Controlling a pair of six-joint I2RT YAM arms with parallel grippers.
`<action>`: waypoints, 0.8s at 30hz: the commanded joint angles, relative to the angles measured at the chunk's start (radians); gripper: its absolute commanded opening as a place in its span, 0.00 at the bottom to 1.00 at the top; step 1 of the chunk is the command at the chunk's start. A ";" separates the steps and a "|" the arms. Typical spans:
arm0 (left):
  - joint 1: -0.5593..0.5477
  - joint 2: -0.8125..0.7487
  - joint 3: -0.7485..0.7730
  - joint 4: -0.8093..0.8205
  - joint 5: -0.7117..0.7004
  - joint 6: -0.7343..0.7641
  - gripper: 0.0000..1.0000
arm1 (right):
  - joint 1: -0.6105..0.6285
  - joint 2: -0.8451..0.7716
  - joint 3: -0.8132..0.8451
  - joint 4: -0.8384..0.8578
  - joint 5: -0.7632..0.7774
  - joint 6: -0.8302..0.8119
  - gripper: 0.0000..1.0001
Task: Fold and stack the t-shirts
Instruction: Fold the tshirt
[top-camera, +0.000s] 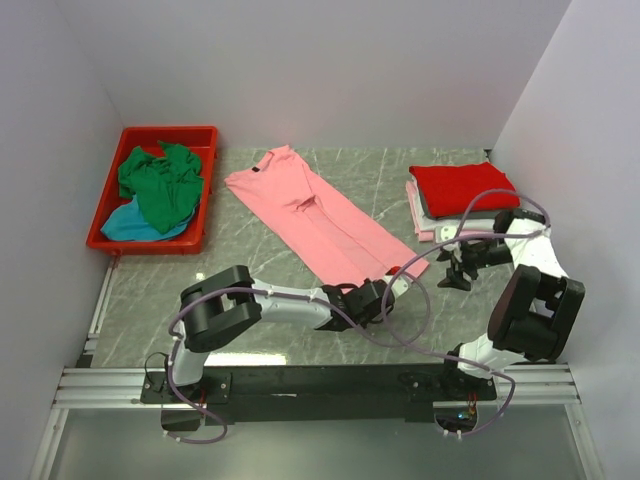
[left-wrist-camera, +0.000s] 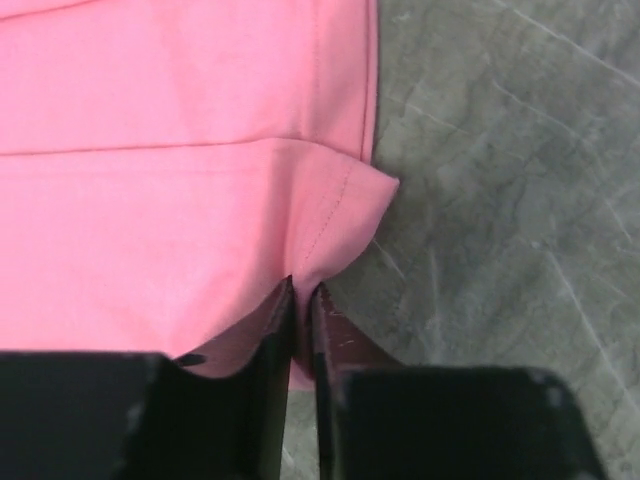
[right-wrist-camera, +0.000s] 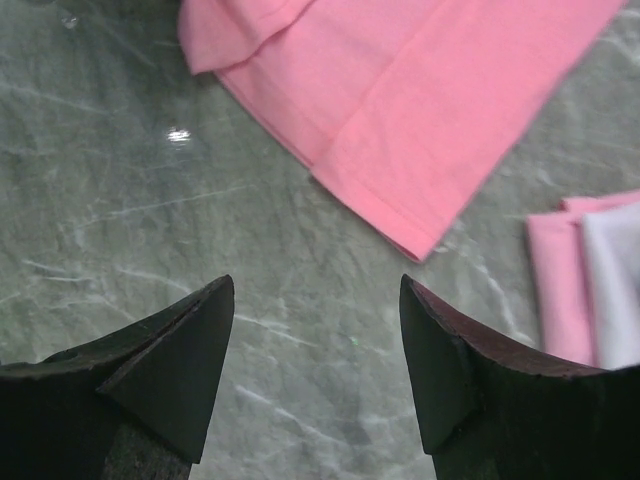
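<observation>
At far left, a red bin (top-camera: 168, 131) holds a crumpled green shirt (top-camera: 160, 185) over a teal shirt (top-camera: 125, 225). In the middle of the grey table (top-camera: 260, 280), a pink shirt (top-camera: 310, 210) lies flat, folded lengthwise into a long strip, collar away from the arms. The left gripper (top-camera: 388, 290) is clamped on its near hem corner, fingers pressed together over the cloth. At right, the right gripper (top-camera: 449, 274) is over bare table, fingers apart, holding nothing. Just behind it, a folded red shirt (top-camera: 460, 185) tops a stack of pale shirts (top-camera: 424, 222).
</observation>
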 joint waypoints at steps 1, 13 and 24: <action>-0.003 -0.031 -0.077 -0.047 -0.013 -0.026 0.14 | 0.053 -0.030 -0.076 0.086 0.085 -0.100 0.73; -0.013 -0.179 -0.259 0.079 0.219 -0.091 0.01 | 0.346 -0.084 -0.314 0.575 0.260 0.030 0.70; -0.017 -0.247 -0.322 0.128 0.254 -0.123 0.01 | 0.466 -0.043 -0.380 0.666 0.360 0.041 0.60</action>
